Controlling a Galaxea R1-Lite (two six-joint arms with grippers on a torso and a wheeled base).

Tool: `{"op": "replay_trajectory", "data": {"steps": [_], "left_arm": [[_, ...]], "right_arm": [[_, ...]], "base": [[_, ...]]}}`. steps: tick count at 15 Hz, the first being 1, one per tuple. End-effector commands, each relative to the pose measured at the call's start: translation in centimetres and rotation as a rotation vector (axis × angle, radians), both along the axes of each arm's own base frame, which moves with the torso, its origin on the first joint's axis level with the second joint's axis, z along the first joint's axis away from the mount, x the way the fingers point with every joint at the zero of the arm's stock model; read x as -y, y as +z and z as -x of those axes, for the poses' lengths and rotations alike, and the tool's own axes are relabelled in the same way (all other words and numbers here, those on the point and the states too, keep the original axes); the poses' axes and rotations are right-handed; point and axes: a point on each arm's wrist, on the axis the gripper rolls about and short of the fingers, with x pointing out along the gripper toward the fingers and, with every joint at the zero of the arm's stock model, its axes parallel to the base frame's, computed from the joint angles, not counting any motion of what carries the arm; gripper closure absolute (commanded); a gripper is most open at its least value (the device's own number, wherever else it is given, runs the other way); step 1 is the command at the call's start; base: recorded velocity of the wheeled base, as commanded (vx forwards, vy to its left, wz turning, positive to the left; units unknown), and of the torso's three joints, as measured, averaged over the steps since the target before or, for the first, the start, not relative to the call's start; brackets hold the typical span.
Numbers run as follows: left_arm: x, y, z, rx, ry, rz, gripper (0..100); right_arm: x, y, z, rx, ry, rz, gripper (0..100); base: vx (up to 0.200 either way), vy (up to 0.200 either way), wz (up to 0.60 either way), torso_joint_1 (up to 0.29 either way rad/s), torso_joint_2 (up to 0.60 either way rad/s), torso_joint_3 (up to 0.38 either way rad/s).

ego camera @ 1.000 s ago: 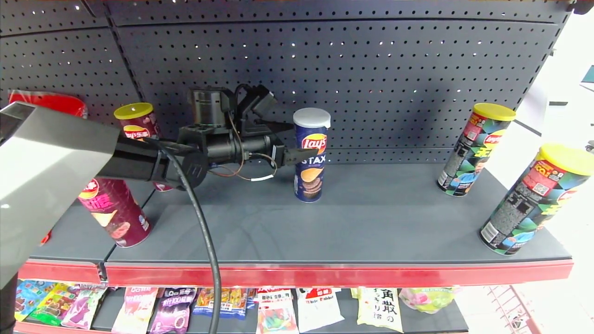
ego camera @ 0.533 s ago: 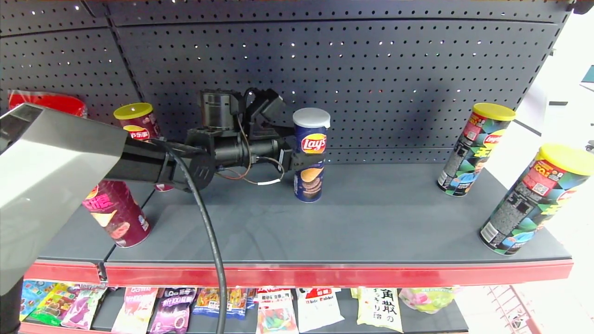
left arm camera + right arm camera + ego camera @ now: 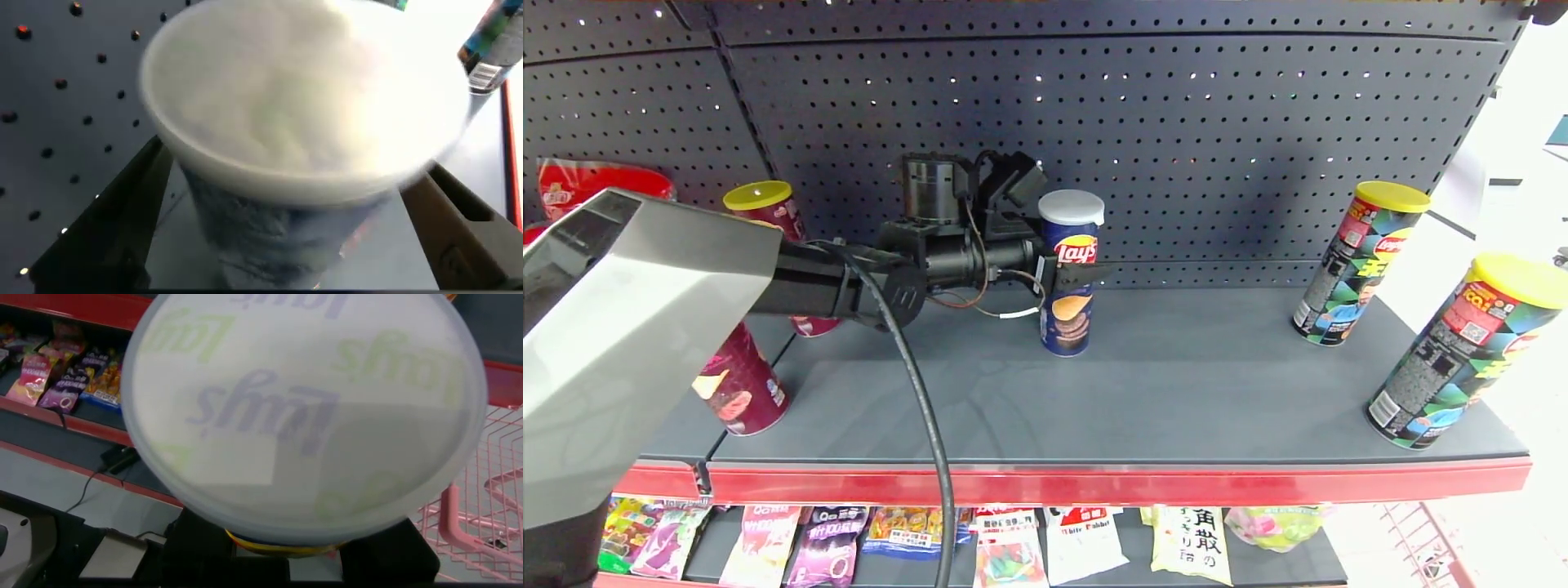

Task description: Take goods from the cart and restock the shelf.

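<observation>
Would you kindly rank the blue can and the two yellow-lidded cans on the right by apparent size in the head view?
1. Front right can, though it stands nearest the camera.
2. Rear right can and blue can: too alike to rank.

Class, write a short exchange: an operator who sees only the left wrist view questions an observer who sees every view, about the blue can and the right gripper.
Operator: Is the blue can standing properly on the shelf?
Observer: Yes, it stands upright towards the back, near the pegboard.
Operator: And the right gripper?
Observer: It holds a clear-lidded can, with the pink cart beyond it.
</observation>
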Motion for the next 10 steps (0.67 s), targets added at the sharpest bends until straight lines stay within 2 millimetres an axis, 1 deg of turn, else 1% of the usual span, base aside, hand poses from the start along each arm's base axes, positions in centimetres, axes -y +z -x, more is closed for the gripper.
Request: {"op": "replay_trajectory", "data": {"steps": [1,2,3,5,7,8,10], "left_arm": [[0.3,-0.2,-0.4,0.006,0.011,0.001,0],[0.3,-0.5,-0.6,0.004,0.024,-0.004,0],[0.3,-0.6,-0.7,0.001,0.023,-0.005,100],[0.4,-0.8,-0.5,-0.012,0.014,-0.010,100],[0.6,-0.6,-0.2,-0.011,-0.003,-0.008,100],[0.2,-0.4,0.0,-0.015,-0.014,-0.008,100],[-1.0,0.5,1.0,-0.034,-0.056,-0.006,100]], "right_arm": [[0.0,0.0,0.0,-0.001,0.000,0.001,100],[0.0,0.0,0.0,-0.001,0.000,0.001,100],[0.0,0.0,0.0,-0.001,0.000,0.001,100],[0.0,0.0,0.0,-0.001,0.000,0.001,100],[0.0,0.0,0.0,-0.003,-0.003,-0.005,100],[0.0,0.1,0.0,-0.001,-0.009,-0.003,100],[0.0,0.1,0.0,-0.001,-0.011,-0.004,100]], "base": [[0.000,0.000,0.00,0.000,0.00,0.000],[0.000,0.000,0.00,0.000,0.00,0.000],[0.000,0.000,0.00,0.000,0.00,0.000],[0.000,0.000,0.00,0.000,0.00,0.000],[0.000,0.000,0.00,0.000,0.00,0.000],[0.000,0.000,0.00,0.000,0.00,0.000],[0.000,0.000,0.00,0.000,0.00,0.000]]}}
